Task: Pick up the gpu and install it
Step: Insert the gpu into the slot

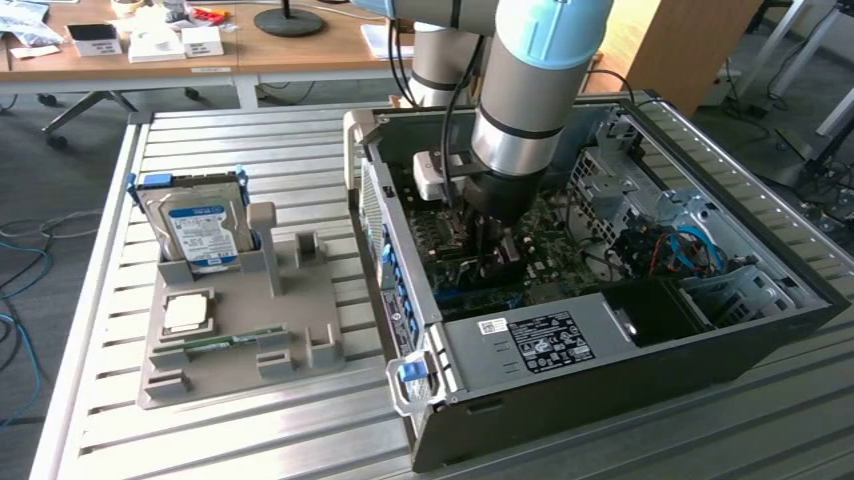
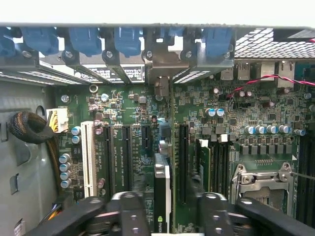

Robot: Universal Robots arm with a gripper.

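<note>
On the exterior view's left, a grey holder (image 1: 240,325) sits on the slatted worktop (image 1: 200,140), carrying an upright hard drive (image 1: 200,232), a CPU (image 1: 187,313) lying flat and a memory stick (image 1: 211,344) along its near edge. To the right lies the open PC case (image 1: 587,380), with the arm (image 1: 527,100) reaching down into it over the motherboard (image 1: 561,250).

In the wrist view, the gpu (image 2: 161,196) stands on edge on the motherboard (image 2: 236,142), among the expansion slots. Its long axis runs along the slots, its far end pointing at the metal bracket (image 2: 158,61) on the case's rear wall. The gripper (image 2: 166,209) straddles it, jaws standing apart on either side with a gap showing, not clamped.
</note>
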